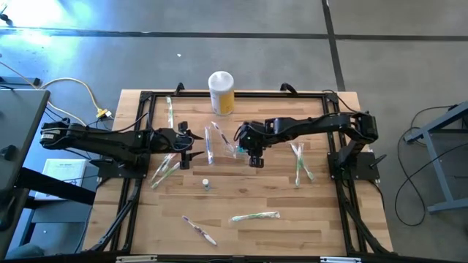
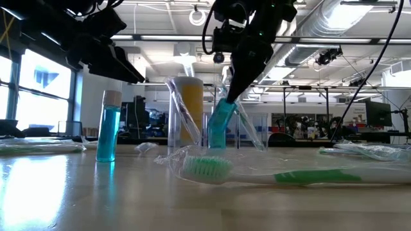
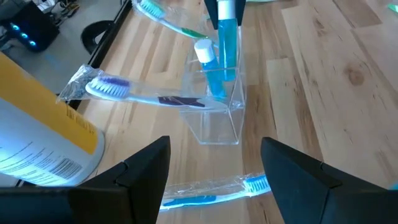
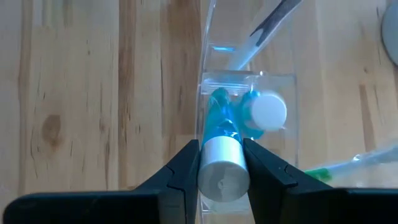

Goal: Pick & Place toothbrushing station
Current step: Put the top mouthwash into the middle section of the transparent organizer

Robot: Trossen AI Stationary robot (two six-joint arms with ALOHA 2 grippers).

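R gripper (image 4: 222, 163) is over the clear holder (image 3: 217, 115) at counter (image 1: 322, 219) centre, jaws clamped on a blue tube w/ white cap (image 4: 222, 155), tube tilted w/ its lower end inside the holder beside a 2nd blue tube (image 4: 264, 112); a wrapped purple-bristle toothbrush (image 3: 134, 93) also leans in the holder. L gripper (image 3: 214, 171) hovers just beside the holder, jaws apart, nothing between them. Elsewhere on counter: a 3rd blue tube (image 2: 108, 125) upright and apart from the holder, wrapped green toothbrush (image 2: 282, 173) lying flat near front, yellow canister (image 1: 221, 92) behind the holder.
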